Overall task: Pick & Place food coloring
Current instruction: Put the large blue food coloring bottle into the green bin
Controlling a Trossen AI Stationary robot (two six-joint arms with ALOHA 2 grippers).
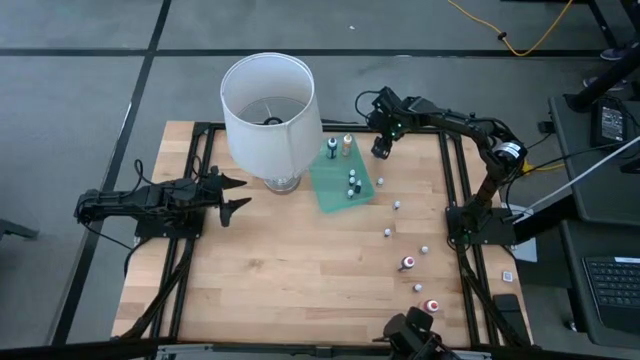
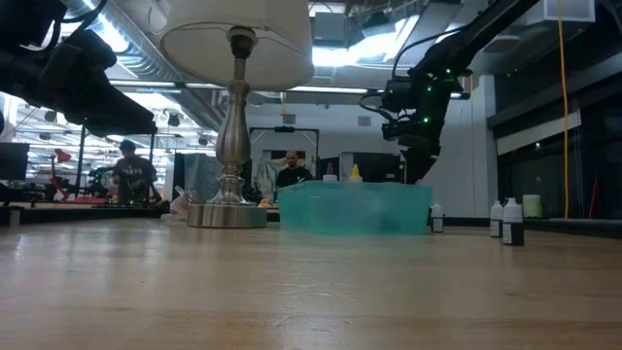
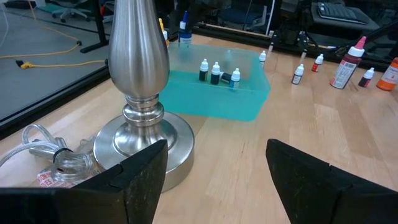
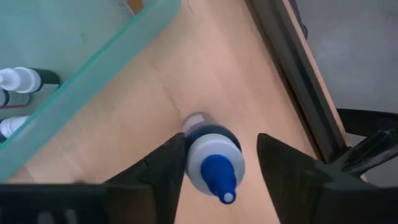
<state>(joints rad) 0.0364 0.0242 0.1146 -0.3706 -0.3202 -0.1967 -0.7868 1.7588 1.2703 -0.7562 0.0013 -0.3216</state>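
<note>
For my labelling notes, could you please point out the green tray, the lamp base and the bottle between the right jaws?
Green tray (image 3: 217,102): left wrist view, on its near wall.
Lamp base (image 3: 180,134): left wrist view, on the round metal foot.
Bottle (image 4: 214,158): right wrist view, on its cap.

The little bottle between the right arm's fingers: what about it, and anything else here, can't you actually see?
- Bottle in the right gripper, right wrist view: its body is hidden under its own cap; whether the fingers touch it cannot be told.
- Same bottle, high view: the right arm covers it.
- Bottles in the green tray, high view: too small to tell their colours.
- Lamp, left wrist view: shade cut off by the edge.
</note>
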